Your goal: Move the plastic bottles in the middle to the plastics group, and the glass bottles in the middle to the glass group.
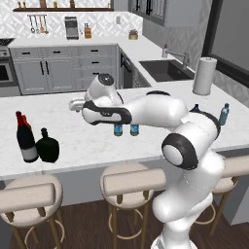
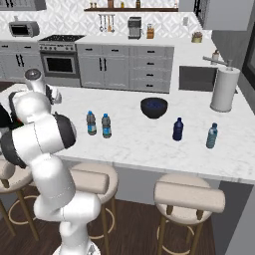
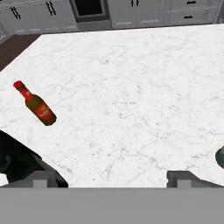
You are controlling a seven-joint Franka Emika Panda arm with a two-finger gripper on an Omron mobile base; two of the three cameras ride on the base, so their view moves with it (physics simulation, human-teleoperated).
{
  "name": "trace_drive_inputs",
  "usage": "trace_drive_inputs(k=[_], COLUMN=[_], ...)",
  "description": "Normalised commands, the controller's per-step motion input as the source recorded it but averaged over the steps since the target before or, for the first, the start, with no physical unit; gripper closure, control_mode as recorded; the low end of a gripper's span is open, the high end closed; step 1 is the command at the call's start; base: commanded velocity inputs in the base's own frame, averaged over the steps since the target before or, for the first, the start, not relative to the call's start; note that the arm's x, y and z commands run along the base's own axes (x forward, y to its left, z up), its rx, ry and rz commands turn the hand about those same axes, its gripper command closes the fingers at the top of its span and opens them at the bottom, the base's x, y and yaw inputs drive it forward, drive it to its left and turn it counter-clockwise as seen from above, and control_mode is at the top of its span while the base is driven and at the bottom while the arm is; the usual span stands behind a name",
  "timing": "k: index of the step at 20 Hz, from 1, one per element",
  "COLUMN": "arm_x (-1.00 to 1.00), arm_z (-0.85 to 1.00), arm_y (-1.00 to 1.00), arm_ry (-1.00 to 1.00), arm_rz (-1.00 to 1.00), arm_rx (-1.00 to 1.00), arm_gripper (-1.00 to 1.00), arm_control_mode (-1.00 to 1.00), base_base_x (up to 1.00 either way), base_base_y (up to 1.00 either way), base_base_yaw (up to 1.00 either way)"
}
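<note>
Black, squat glass bottle stood beside the red-topped wine bottles near the marble counter's front left corner; two clear water bottles stood mid-counter. Gripper fingers were spread, empty.

Worktop mostly bare marble. Obstacles: two water bottles standing side by side mid-worktop, dark bowl at their 2 o'clock, dark-blue bottle and teal bottle at 3 o'clock with a clear lane between groups. Paper towel roll guards the far right. Left end: wine bottles with squat black bottle just beside them. Hand view: open marble ahead, one red-topped bottle at 9 o'clock.
</note>
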Motion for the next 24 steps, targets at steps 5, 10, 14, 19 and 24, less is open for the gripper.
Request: trace_drive_inputs(k=[5, 10, 14, 19, 24], arm_x=[-0.26, -0.01, 0.35, 0.31, 0.33], arm_z=[0.02, 0.03, 0.00, -0.06, -0.19], arm_y=[-1.00, -0.91, -0.65, -0.35, -0.03], arm_ry=[0.19, 0.28, 0.38, 0.09, 0.03], arm_rz=[0.00, -0.08, -0.09, -0.06, 0.00], arm_rx=[0.00, 0.00, -0.06, -0.18, -0.10], arm_gripper=[-1.00, -1.00, -1.00, -1.00, -1.00], arm_control_mode=[-1.00, -1.00, -1.00, -1.00, -1.00], base_base_x=[0.00, 0.00, 0.00, 0.00, 0.00], base_base_y=[0.00, 0.00, 0.00, 0.00, 0.00], base_base_yaw=[0.00, 0.00, 0.00, 0.00, 0.00])
